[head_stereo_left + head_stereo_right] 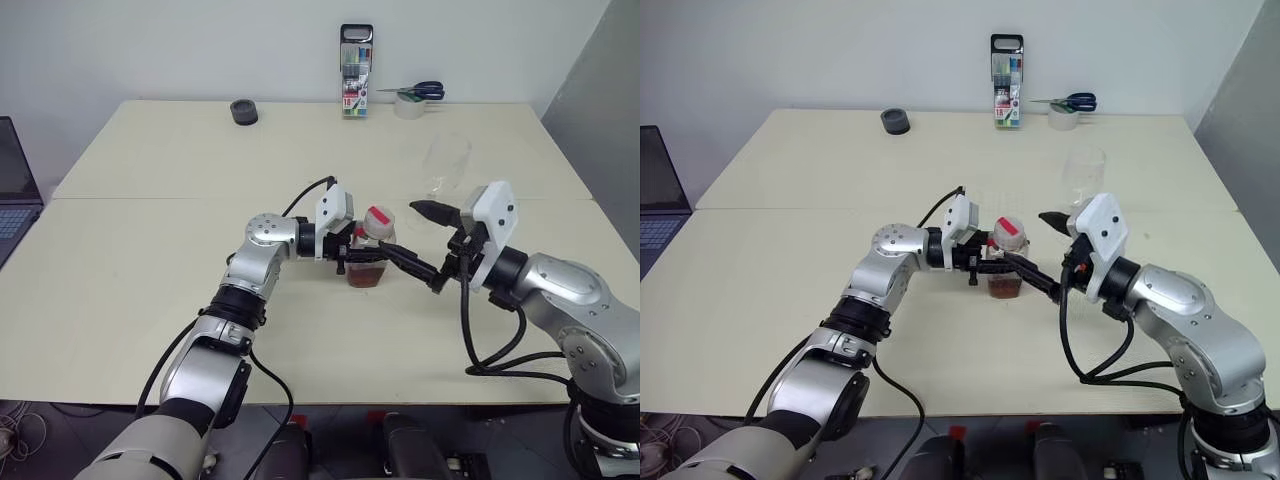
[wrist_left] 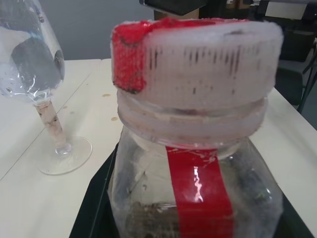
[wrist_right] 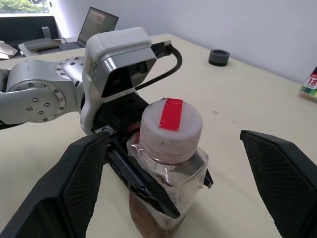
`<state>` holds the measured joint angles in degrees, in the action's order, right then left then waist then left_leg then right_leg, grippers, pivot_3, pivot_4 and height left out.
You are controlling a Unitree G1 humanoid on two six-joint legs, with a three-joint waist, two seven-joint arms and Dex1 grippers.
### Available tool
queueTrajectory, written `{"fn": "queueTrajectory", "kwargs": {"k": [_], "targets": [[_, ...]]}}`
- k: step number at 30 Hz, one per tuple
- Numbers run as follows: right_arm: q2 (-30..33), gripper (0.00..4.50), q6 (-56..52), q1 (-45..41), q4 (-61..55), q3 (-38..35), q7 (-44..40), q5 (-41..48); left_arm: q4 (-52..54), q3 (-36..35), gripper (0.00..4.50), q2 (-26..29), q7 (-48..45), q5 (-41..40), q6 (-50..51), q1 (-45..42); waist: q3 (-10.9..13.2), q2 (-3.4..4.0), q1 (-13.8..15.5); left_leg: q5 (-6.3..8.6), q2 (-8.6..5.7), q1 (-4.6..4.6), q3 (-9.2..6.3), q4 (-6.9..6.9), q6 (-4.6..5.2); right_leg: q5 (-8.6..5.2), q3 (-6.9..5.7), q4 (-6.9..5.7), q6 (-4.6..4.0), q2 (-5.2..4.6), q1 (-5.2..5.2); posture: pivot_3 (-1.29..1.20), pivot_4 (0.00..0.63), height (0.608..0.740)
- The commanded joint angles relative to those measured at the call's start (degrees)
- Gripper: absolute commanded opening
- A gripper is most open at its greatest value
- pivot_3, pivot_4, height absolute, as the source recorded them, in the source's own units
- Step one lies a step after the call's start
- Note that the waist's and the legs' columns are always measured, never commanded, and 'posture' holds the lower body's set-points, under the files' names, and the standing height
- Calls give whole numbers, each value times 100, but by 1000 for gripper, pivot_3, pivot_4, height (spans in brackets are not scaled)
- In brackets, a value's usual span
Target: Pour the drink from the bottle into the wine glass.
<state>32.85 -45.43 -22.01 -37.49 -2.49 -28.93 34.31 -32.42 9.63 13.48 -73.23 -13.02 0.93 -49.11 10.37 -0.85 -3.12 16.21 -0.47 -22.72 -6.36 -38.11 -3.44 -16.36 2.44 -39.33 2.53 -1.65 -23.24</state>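
Left claw (image 1: 352,256) clamps bottle (image 1: 371,257) on cream table (image 1: 150,250); right claw (image 1: 432,246) spread wide; laptop (image 1: 15,185) beside table.

We see two arms built of rounded silver-grey metal shells joined by black rings. The left arm (image 1: 258,262) shows a round joint cap ringed with small screws, and a black cable loops from it to a white boxy camera housing (image 3: 120,59) with a dark lens window. The right arm (image 1: 560,295) carries the same white housing and a looping black cable. Both grippers have black, finely textured wedge-shaped fingers (image 3: 77,183).
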Motion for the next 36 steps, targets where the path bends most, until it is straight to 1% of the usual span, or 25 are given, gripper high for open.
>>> {"fn": "queueTrajectory", "kwargs": {"k": [1,8,13,17,23,36], "targets": [[-70,4500,132,-271,-75,61,68,-53,76,-152,1690,-11,-44,-156,8,-221,0,0,-1,0,0,0,0,0,0,0,0,0,0,0,0,0,150,740],[-376,4500,372,-565,239,483,241,-476,54,-170,1690,-15,-95,-186,34,-265,0,0,-7,-1,0,0,-1,-1,-1,0,-1,-2,0,0,0,0,150,740],[-607,4500,567,-707,478,635,342,-785,56,-170,1690,-29,-128,-159,21,-262,0,0,-9,-1,0,1,-1,-1,-3,0,-1,-2,0,0,-1,0,150,740],[-701,4500,616,-766,589,633,349,-903,60,-168,1690,-28,-132,-138,14,-253,0,0,-10,-2,0,0,-1,-1,-3,0,-1,-3,0,0,-1,0,150,740],[-652,4500,616,-732,672,605,303,-1044,76,-158,1690,-19,-120,-116,4,-235,0,0,-11,-2,0,1,-1,-1,-3,0,-1,-5,0,0,-1,0,150,740],[-610,4500,402,-569,513,302,348,-927,111,-135,1690,3,-146,-103,5,-191,0,0,-11,-1,0,1,-1,-1,-2,0,0,-7,0,0,-2,0,150,740]]}}
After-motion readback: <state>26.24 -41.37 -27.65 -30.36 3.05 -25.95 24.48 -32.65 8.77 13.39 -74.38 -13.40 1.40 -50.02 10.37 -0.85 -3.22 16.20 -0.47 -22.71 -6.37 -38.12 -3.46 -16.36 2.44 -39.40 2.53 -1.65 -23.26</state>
